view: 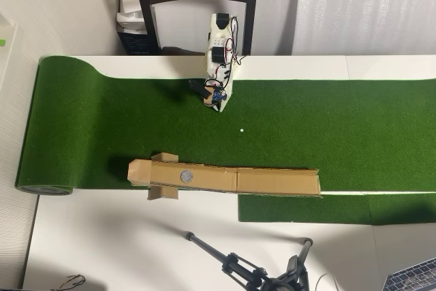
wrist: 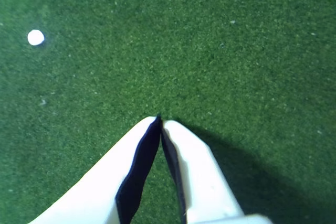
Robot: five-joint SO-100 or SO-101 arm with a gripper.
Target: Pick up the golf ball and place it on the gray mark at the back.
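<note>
- In the wrist view my tool (wrist: 160,120) points up from the bottom edge, its two white fingers (wrist: 189,166) pressed together at the tips, holding nothing, over green turf (wrist: 236,51).
- A small white round thing (wrist: 35,37) lies on the turf at about ten o'clock from the tips, well apart; I cannot tell if it is the golf ball.
- In the overhead view the white arm (view: 219,59) stands at twelve o'clock on the surface (view: 102,236).
- The gray mark (view: 186,176) lies on the cardboard trough (view: 272,182) at about six o'clock from the arm.
</note>
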